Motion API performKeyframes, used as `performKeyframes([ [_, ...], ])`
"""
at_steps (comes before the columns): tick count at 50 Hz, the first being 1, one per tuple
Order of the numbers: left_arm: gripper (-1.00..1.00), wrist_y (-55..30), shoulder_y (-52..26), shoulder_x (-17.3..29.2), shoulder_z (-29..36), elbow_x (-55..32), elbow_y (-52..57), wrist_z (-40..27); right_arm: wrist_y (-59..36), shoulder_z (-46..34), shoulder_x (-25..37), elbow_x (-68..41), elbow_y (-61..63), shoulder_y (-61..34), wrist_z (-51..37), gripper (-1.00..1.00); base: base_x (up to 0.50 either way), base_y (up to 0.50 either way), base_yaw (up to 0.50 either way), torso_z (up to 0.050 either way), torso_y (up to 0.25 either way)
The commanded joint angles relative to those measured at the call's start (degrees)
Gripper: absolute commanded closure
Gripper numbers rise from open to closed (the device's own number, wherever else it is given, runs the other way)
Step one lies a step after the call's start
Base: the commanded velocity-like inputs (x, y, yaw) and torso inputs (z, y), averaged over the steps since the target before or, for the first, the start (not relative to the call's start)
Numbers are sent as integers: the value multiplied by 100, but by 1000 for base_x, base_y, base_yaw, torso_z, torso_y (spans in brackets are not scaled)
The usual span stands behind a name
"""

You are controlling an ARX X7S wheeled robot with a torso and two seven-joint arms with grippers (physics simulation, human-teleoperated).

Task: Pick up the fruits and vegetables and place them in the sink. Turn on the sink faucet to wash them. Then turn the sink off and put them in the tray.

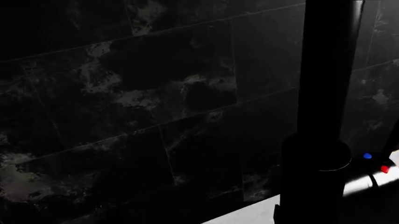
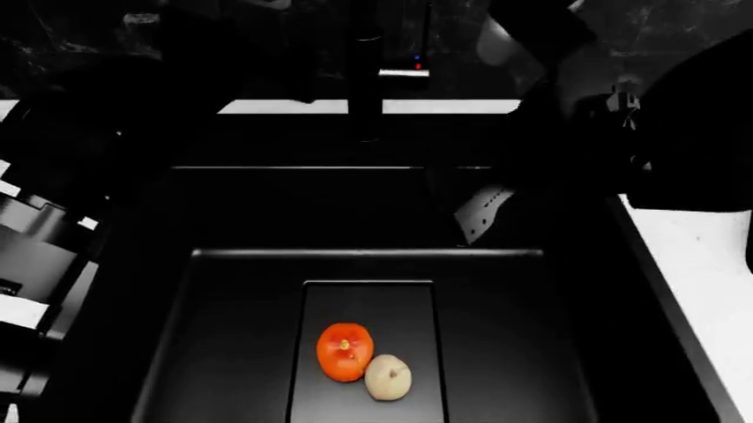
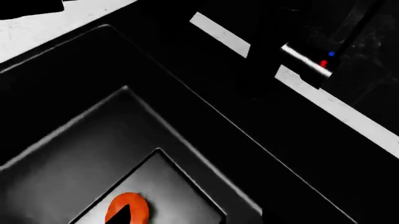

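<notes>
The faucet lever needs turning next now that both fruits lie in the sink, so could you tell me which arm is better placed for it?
Probably the left. Its wrist view shows the faucet at the right, with the lever close by. The right wrist view shows the lever from farther off, across the sink. The right gripper is partly visible.

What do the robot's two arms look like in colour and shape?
Both arms are mostly black and bulky. The left arm shows pale grey blocky panels on its lower part. The right arm has a light grey joint cover and a pale angled gripper finger. The left jaws are too dark to make out.
</notes>
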State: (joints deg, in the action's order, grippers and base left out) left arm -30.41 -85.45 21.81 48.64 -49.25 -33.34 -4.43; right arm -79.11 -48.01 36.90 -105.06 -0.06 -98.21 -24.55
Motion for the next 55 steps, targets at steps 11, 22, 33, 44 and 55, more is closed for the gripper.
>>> performKeyframes([
  [11,-100,202,169,-125,32,30,-173,162,-86,-378,-274,814,164,2047,1458,-100,0,0,0,0,0],
  [22,-100,229,401,19,-38,-47,76,8,395,-1167,-448,2649,-59,2066,2795,-100,0,0,0,0,0],
  [33,-100,288,638,65,-164,-200,336,-142,1196,-1885,-606,3797,-299,2468,3445,-100,0,0,0,0,0],
  [44,-100,209,619,65,-169,-246,490,-197,1553,-2057,-918,4036,-424,2565,3772,-100,0,0,0,0,0],
  [55,-100,228,623,23,-157,-236,476,-183,1942,-2150,-1095,4249,-637,2765,3969,-100,0,0,0,0,0],
])
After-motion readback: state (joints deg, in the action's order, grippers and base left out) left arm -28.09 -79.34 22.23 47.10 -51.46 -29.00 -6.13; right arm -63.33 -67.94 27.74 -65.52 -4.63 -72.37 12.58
